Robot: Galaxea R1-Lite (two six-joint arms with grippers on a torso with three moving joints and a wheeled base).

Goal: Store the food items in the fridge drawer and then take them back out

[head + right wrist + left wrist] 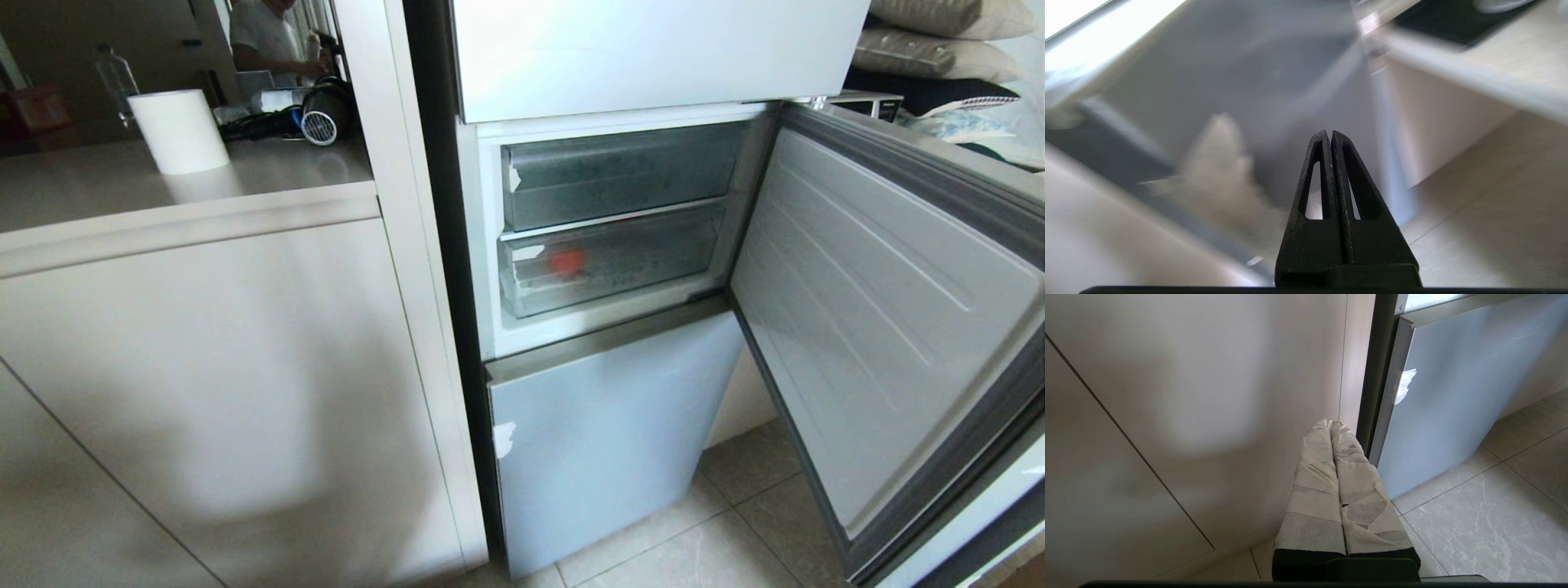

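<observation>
A small red fruit (566,261) shows dimly through the frosted front of the fridge drawer (645,257), the lower of two bins in the open fridge compartment. The drawer sits pushed in, with white tape scraps at its left front corner. Neither arm appears in the head view. My left gripper (1332,422), its fingers wrapped in pale tape, is shut on nothing and hangs low beside the cabinet and the fridge's bottom panel (1453,396). My right gripper (1328,132), with black fingers, is shut and empty against blurred surroundings.
The fridge door (882,310) stands swung open to the right. A counter (188,204) on the left carries a white roll (178,131) and a bottle (116,80). A person (261,33) stands far back. Beige floor tiles (735,523) lie below the fridge.
</observation>
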